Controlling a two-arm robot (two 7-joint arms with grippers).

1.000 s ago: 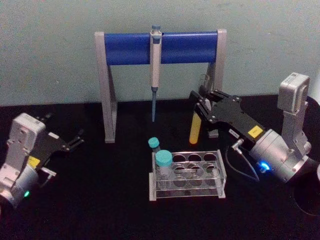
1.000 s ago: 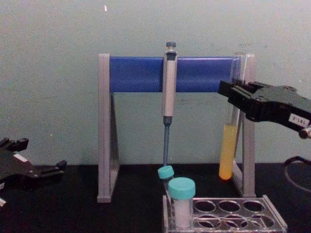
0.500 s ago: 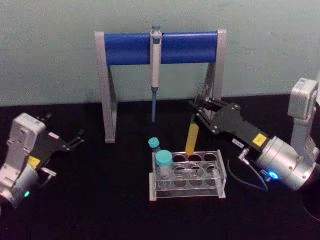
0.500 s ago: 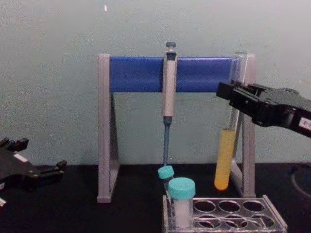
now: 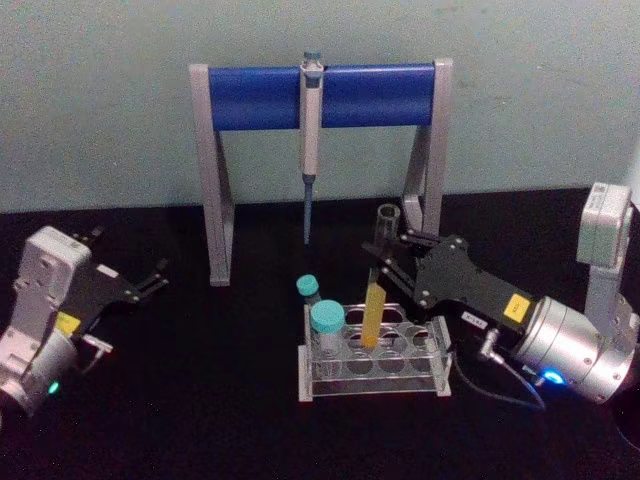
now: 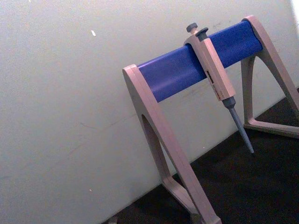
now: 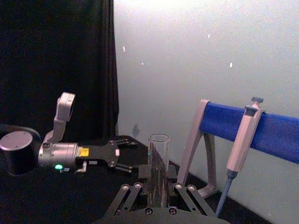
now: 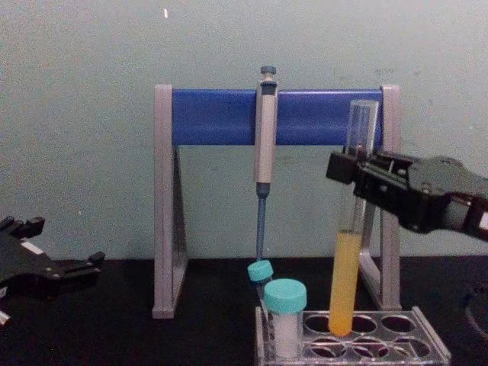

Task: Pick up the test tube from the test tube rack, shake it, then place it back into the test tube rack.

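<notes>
1. The test tube rack (image 5: 372, 388) is noted at the near centre of the black tabletop (image 5: 200, 420). A teal-capped tube (image 5: 327, 322) is seated in its near-left hole, and a second capped tube (image 5: 308, 288) is seen just behind it.
2. The test tube (image 8: 345, 284) is found over the rack, to the right of the capped tubes. Its yellow-orange lower part reaches down to the top plate. The round bottom appears to be just entered in a hole, but the row cannot be settled. The tube is tilted slightly, its mouth leaning right.
3. The right gripper (image 8: 353, 174) is seen coming in from the right, its jaws clamped on the clear glass above the liquid.
4. The step in hand is judged to be the return to the rack, nearly finished.
   - The tube should be brought upright before it is lowered, so that the bottom is not caught on the plate's edge.
   - It should be lowered straight and slowly until it is seated.
   - The jaws should be parted only then, and drawn back to the right without the rim being dragged.
5. The left gripper (image 5: 150, 280) is parked at the left, jaws apart, well apart from the rack.
6. At the far side, a pipette (image 5: 311, 130) is hung on the grey-and-blue pipette stand (image 5: 250, 97). The stand's right leg is placed behind the working gripper and should be kept clear of on withdrawal.
</notes>
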